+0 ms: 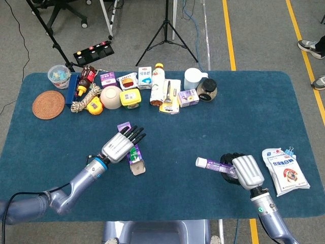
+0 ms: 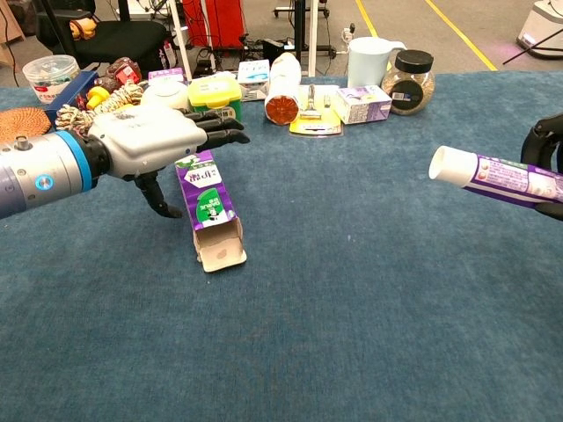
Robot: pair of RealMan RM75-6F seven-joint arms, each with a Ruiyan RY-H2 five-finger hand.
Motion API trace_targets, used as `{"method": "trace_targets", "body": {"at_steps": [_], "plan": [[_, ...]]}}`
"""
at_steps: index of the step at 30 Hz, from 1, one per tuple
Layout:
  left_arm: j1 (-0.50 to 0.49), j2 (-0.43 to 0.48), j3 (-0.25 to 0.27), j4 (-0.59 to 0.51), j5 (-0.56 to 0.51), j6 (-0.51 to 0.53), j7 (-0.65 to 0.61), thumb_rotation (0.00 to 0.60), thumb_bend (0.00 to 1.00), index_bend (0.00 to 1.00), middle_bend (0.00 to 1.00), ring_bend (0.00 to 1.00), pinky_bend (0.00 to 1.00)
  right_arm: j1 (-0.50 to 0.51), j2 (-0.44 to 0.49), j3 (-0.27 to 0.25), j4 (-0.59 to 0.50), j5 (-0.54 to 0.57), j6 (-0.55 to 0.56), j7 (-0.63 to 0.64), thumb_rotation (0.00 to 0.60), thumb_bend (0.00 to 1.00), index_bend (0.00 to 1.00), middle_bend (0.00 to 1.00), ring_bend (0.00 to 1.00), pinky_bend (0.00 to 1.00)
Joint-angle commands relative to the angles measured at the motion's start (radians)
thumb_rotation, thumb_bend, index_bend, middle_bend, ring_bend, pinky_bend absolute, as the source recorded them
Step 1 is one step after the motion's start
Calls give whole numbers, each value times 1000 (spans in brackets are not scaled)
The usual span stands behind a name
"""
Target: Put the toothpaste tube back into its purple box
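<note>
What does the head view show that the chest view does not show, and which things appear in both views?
Only the head view shows the white pouch beside the right hand and the whole woven coaster, which the chest view cuts at its left edge. Only the chest view looks into the purple box's open end, whose flap lies on the cloth. Both show the left hand over the box, the right hand holding the toothpaste tube with its white cap pointing toward the box, and the row of items along the far edge, such as the white pitcher.
</note>
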Motion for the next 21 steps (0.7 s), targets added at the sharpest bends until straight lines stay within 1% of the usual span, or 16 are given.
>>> {"method": "trace_targets", "body": {"at_steps": [1,4,7,16,21], "plan": [[-38,43,1,29,18,-33,53,600,136,0,0,0,146,1,0,2,0,3,-2,1,600,617,573,591,536,577],[-57,36,9,78,65,-32,5,600,135,0,0,0,147,1,1,2,-2,4,-3,0,600,618,573,591,536,577],[-67,18,10,125,73,-39,-8,600,134,0,0,0,146,0,2,2,-3,4,-2,-1,600,619,573,591,536,577],[-110,-46,-10,187,-5,-129,93,600,128,0,0,0,146,2,3,8,-3,14,-7,5,600,624,573,591,536,578],[-127,-78,-16,209,-41,-159,137,600,129,0,0,0,147,0,7,12,-2,18,-3,13,600,623,573,591,536,577]]}}
